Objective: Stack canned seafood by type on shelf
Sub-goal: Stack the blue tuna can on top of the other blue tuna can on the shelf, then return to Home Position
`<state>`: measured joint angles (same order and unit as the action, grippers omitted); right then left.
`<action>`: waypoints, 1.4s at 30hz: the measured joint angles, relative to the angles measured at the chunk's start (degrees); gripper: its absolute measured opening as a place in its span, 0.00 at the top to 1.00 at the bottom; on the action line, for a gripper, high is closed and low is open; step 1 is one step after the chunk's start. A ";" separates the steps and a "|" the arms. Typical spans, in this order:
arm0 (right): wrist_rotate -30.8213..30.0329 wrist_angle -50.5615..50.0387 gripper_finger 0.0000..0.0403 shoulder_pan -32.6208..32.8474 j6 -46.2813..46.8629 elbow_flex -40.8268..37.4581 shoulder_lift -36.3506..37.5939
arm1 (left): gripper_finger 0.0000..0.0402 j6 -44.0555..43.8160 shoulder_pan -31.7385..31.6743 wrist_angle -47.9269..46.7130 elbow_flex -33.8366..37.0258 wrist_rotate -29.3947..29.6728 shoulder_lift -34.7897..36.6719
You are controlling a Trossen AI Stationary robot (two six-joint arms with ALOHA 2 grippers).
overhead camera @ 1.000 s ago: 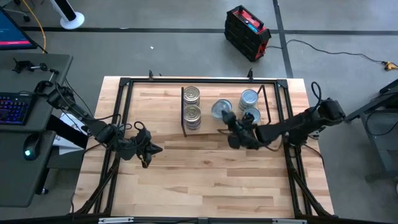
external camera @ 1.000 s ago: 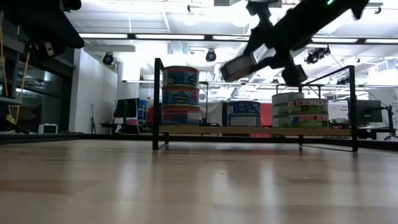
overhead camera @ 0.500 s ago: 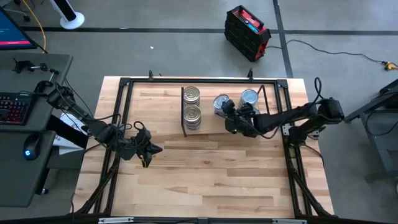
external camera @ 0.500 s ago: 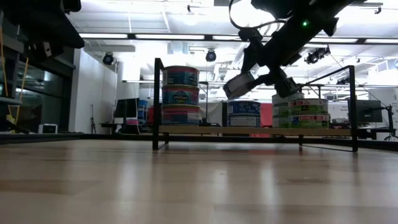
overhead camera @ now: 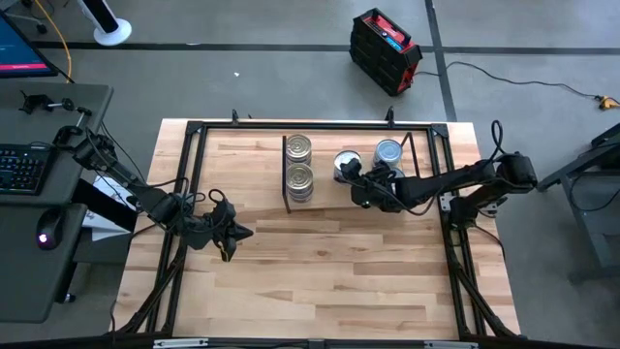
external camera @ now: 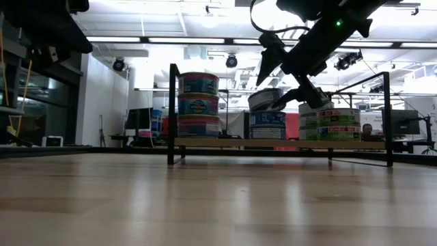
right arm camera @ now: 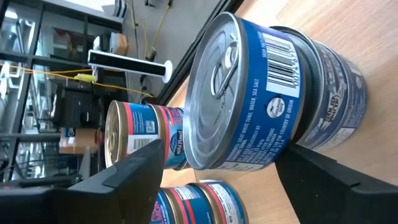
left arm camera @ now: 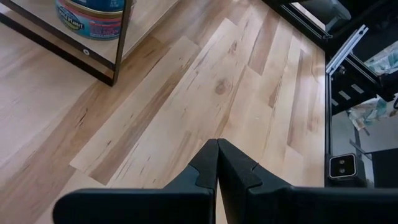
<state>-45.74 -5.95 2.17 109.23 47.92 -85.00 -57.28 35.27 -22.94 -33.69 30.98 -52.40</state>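
High view takes in the wooden table (overhead camera: 320, 281), and toward its far edge stands the shelf (overhead camera: 407, 145), a light board with black uprights at both ends. At the shelf's left end two stacks of gold-lidded cans (overhead camera: 298, 147) sit one behind the other, touching that upright. At its right end sit two stacks of silver-lidded cans (overhead camera: 387, 151). Between them, the right gripper (overhead camera: 355, 174) reaches in over the shelf's middle with its fingers open around a blue-labelled can (external camera: 266, 100). That can sits slightly tilted on top of another blue can (external camera: 267, 126) on the board; the right wrist view shows the two touching, the upper one (right arm camera: 249, 99) overhanging the lower. Near the table's left edge the left gripper (overhead camera: 231, 236) hangs over bare wood, well apart from the shelf, its fingers (left arm camera: 205, 171) pressed together on nothing.
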 joint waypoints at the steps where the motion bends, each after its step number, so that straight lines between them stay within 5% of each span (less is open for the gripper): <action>1: -0.02 -0.10 0.29 -0.06 0.24 0.02 0.03 | 1.00 0.00 0.00 -0.02 0.00 0.02 0.00; 21: 6.79 -7.20 0.32 -0.68 -1.66 0.02 4.29 | 1.00 4.97 1.66 -0.75 0.00 -1.71 0.02; 27: 4.75 -9.97 0.32 4.27 -11.55 1.44 10.56 | 1.00 12.05 0.76 10.68 0.00 2.57 0.02; 31: 4.18 -15.26 0.32 7.77 -21.93 5.42 15.98 | 1.00 27.21 -4.76 25.59 -0.05 3.77 0.02; 34: 4.51 -20.64 0.32 9.80 -26.01 9.25 18.48 | 1.00 35.51 -13.03 32.16 -0.11 -1.59 0.25; 38: 6.00 -29.17 0.32 11.74 -28.73 15.14 19.33 | 1.00 37.33 -24.54 27.86 -0.10 -10.61 1.87; 42: 6.57 -36.08 0.32 13.91 -30.65 19.26 19.02 | 1.00 35.49 -26.49 22.50 0.71 -11.30 5.53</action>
<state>-39.17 -42.02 16.08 78.57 67.18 -65.98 -21.78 8.77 -0.44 -32.98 19.68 -46.87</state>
